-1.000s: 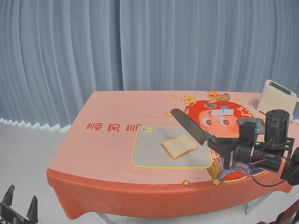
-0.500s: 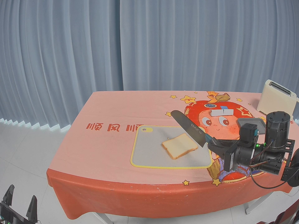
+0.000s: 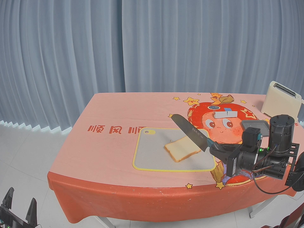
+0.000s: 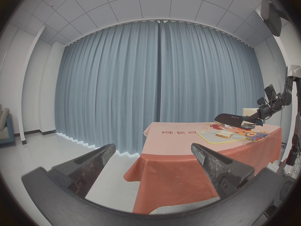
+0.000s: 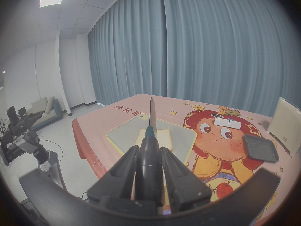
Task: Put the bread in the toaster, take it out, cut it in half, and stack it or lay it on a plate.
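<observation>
The knife (image 3: 190, 131), held tight in the right gripper (image 3: 219, 149), is almost still, over the bread (image 3: 180, 151); cutting looks close.

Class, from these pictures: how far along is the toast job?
Done: the bread lies on the board, out of the toaster. In hand: the right gripper has its jaws clamped on the knife, the blade above the uncut slice. Left: cutting it in half and moving the halves to the plate.
</observation>
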